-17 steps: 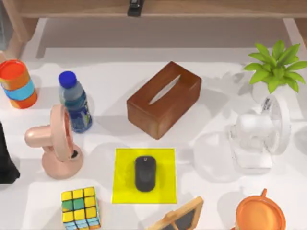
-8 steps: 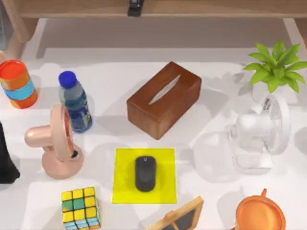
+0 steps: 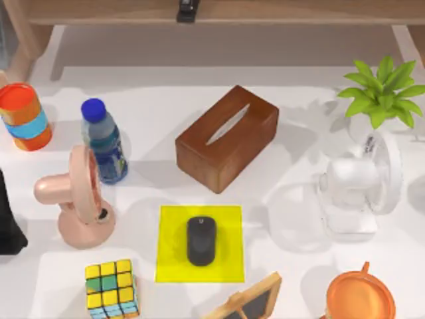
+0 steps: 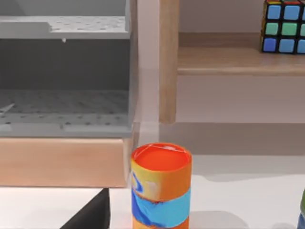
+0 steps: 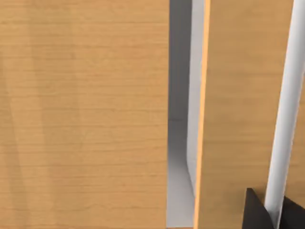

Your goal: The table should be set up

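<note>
Top view: the table (image 3: 305, 126) is a broad white surface lying under and ahead of both arms, already crowded with objects.
Left arm: a dark bulk (image 3: 8, 219) at the table's left edge, parked low beside the pink fan (image 3: 76, 199).
Left gripper: a black wedge (image 4: 90, 214) in the left wrist view; whether it is apart or together cannot be told.
Ahead of left gripper: the striped canister (image 4: 161, 186) stands upright on the table, near and slightly to one side. Beyond it are a grey rack (image 4: 66, 71) and a wooden shelf (image 4: 238, 59) carrying a colour cube (image 4: 286, 26).
Right gripper: dark shapes (image 5: 267, 212) in the right wrist view, close against a wooden panel (image 5: 86, 114); its state cannot be told.
Centre layout: the mouse (image 3: 200, 240) lies squarely on the yellow mat (image 3: 169, 262), likely placed there as a working spot. The tissue box (image 3: 227, 137) sits beyond it, apart.
Edges: the blue bottle (image 3: 105, 143) and the canister stand on the left arm's side; the white fan (image 3: 358, 189) and potted plant (image 3: 382, 90) are on the right arm's side. This probably keeps the middle reachable.
Near edge: a second cube (image 3: 111, 288), a framed slate (image 3: 249, 302) and an orange bowl (image 3: 360, 296).
Judgement: the setting looks well advanced.
</note>
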{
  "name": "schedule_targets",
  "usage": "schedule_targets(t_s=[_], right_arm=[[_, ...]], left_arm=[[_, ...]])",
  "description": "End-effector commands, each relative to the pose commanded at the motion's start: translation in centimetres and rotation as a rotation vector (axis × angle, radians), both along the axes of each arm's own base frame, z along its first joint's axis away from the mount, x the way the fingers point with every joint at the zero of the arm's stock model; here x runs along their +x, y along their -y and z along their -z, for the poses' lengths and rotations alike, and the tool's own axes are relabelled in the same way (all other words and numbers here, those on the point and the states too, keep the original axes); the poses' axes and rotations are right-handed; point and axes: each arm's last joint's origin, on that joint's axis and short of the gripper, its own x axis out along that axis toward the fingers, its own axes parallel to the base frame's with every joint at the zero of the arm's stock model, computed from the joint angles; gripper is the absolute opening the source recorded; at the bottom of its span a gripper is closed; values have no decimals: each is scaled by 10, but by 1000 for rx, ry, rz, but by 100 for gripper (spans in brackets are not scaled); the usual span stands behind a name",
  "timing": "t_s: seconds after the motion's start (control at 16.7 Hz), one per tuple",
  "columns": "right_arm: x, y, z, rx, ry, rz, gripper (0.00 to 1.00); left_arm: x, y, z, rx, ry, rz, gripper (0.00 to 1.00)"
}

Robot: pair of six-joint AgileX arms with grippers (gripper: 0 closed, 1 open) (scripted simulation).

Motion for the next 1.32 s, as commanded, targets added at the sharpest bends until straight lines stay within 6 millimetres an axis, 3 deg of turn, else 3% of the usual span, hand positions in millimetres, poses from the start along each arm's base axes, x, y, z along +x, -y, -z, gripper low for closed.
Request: schedule_targets(t_s=[0.36,0.78,0.9,1.14,1.32], right_arm=[[51,4,-5,-8,17,-5,0],[60,4,1,0,-6,9,0],[74,2,4,5,-16,-1,0],[109,7,-8,-15,26,-2,0],[120,4,-2,-6,5,2,0]], left_arm=[[0,0,0,0,0,0,100],[0,0,0,0,0,0,100],[0,0,0,0,0,0,100],[0,0,0,0,0,0,100],[0,0,0,0,0,0,100]])
